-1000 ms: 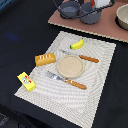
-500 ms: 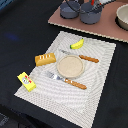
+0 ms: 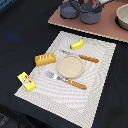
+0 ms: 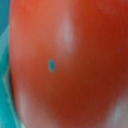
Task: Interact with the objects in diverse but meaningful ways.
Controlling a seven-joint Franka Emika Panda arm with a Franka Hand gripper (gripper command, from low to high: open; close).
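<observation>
While the tomato (image 4: 65, 65) fills the wrist view, likely grasped for placing, claw state can't be told; plate (image 3: 69, 66) waits mid-placemat (image 3: 100, 85).

Dining setting: placemat (image 3: 95, 75), fork (image 3: 67, 80), plate (image 3: 70, 66)

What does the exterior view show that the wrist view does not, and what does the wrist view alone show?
Only the exterior view shows the placemat with its plate, fork, knife, banana, bread loaf and yellow block, plus grey pots behind. Only the wrist view shows a smooth red surface filling the picture, very close and blurred, likely the tomato. Only the tomato can be identified in both views, and the pincer cannot be made out in either.
</observation>
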